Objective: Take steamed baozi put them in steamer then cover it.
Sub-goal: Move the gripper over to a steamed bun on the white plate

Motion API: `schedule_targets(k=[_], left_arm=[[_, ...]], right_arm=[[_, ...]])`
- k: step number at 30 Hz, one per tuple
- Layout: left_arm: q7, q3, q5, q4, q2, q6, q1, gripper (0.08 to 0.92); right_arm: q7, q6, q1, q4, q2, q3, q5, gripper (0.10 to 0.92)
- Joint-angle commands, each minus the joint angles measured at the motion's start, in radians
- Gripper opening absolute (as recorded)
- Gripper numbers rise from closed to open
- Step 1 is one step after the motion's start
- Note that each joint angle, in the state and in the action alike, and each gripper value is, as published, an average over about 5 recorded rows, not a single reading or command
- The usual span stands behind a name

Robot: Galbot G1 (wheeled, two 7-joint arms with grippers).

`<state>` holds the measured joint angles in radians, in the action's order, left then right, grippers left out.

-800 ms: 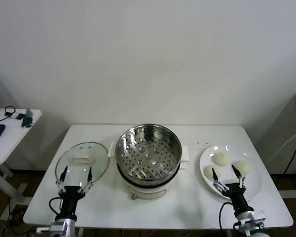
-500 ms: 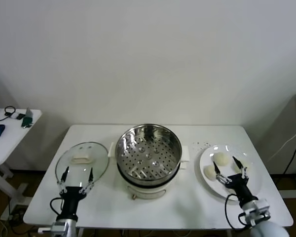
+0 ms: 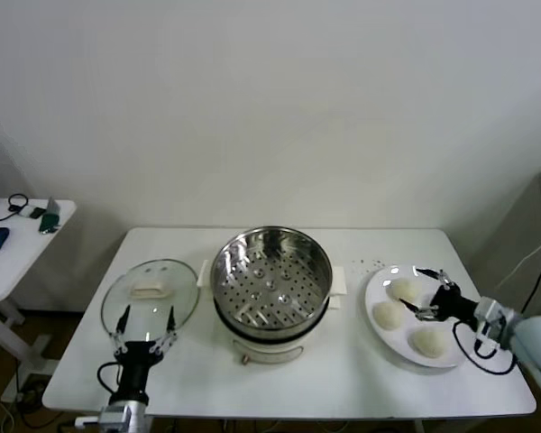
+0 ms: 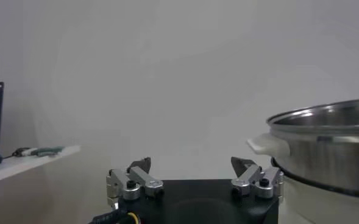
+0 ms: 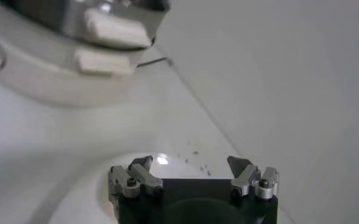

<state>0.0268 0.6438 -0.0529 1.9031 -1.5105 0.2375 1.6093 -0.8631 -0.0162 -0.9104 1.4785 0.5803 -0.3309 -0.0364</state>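
Note:
The steamer (image 3: 270, 284) stands open mid-table, its perforated tray bare; its steel wall also shows in the left wrist view (image 4: 331, 146) and the right wrist view (image 5: 75, 36). Four steamed baozi (image 3: 402, 289) (image 3: 388, 313) (image 3: 428, 341) lie on a white plate (image 3: 383, 341) to its right. My right gripper (image 3: 412, 289) reaches in from the right, open over the plate beside the rear baozi; nothing sits between its fingertips (image 5: 190, 163). The cover (image 3: 153, 271) lies flat left of the steamer. My left gripper (image 3: 147, 314) hovers open at the cover's near edge, empty (image 4: 191, 164).
A small white side table (image 3: 9, 257) with a mouse and cables stands off to the left, also seen in the left wrist view (image 4: 27, 161). Dark specks dot the tabletop (image 3: 370, 264) behind the plate. The table's front edge runs just below the left gripper.
My right arm has swung from the table's front edge round to the right, and its gripper now comes in sideways over the plate. The left gripper has barely shifted.

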Motion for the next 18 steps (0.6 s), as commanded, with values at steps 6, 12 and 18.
schedule_targets(k=[6,12,18], left_arm=[[0.01,-0.003,0.01,-0.007,0.011,-0.017,-0.003,0.823],[0.013,0.006,0.012,-0.004,0.022,-0.039,-0.016,0.823],[0.013,0.014,0.035,-0.007,0.029,-0.052,-0.024,0.823]], right_arm=[[-0.328,0.042,0.788,-0.306,-0.141,0.758,-0.163,0.823],[-0.355,0.059,0.977,-0.455,-0.02,1.019,-0.167,0.823],[-0.357,0.065,0.992,-0.57,0.109,1.079,-0.185,0.823]])
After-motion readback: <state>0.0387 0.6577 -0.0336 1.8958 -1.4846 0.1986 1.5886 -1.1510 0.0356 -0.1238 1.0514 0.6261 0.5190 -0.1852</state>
